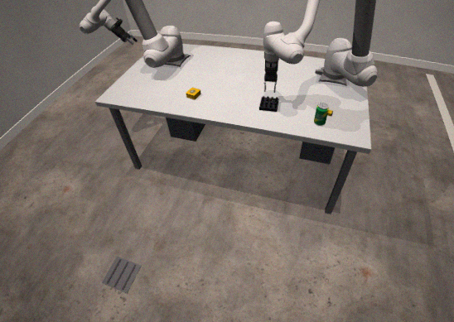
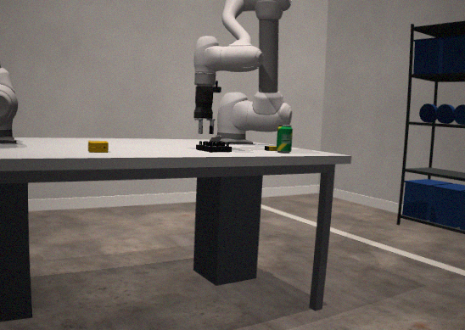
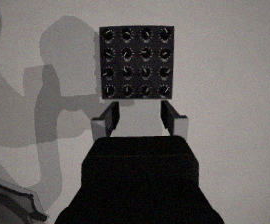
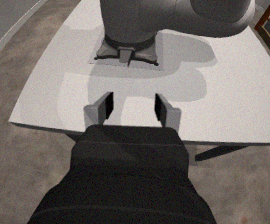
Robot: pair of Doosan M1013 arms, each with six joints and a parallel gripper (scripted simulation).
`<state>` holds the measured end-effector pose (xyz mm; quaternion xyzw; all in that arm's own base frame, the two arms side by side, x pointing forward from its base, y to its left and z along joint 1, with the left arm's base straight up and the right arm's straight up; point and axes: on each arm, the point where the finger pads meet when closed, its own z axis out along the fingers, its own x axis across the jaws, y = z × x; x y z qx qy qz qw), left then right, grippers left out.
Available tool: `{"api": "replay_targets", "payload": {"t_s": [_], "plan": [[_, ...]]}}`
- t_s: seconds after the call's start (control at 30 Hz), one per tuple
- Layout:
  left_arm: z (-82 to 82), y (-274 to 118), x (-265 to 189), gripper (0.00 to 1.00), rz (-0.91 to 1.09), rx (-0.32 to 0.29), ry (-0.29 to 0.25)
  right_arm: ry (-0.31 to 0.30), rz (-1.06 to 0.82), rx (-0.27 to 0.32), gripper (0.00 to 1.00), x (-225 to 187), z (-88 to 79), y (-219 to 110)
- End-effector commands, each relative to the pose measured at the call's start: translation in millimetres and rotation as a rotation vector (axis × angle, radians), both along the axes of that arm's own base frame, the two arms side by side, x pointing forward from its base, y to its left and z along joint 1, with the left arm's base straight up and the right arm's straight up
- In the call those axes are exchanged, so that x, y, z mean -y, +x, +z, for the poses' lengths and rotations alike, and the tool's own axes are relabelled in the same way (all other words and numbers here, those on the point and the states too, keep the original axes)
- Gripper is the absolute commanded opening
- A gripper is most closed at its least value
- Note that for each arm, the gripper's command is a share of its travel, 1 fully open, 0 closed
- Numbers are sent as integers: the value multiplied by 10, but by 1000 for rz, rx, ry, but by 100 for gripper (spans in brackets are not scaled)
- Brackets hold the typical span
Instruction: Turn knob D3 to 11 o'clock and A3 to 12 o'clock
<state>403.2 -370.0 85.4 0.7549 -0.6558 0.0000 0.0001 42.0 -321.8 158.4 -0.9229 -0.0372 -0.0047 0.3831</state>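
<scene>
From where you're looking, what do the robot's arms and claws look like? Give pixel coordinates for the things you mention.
Both arms are smooth and white with rounded joints, and each has a long dark grey tube in it. The left claw (image 1: 270,89) (image 2: 205,126) (image 3: 139,109) and the right claw (image 1: 132,41) (image 4: 134,101) look alike: a chunky black body and two thin grey fingers with black pads inside. I can't spot any cables.

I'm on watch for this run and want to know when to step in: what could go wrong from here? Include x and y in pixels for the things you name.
The knobs on the knob box (image 1: 269,103) (image 2: 214,147) (image 3: 137,62) sit close together, so the left gripper (image 1: 270,89) (image 2: 205,132) (image 3: 139,109), wide open, might catch a neighbouring knob when it comes down. It might also choose the wrong knob, since all look much alike.
</scene>
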Motion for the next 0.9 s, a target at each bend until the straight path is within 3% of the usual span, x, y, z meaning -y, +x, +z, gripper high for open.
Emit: {"api": "replay_targets", "payload": {"t_s": [0.0, 0.87], "plan": [[6, -40, 7, 100, 0, 1, 0, -1, 0, 0, 100, 3, 4, 1], [6, -147, 20, 100, 0, 1, 0, -1, 0, 0, 100, 3, 4, 1]]}}
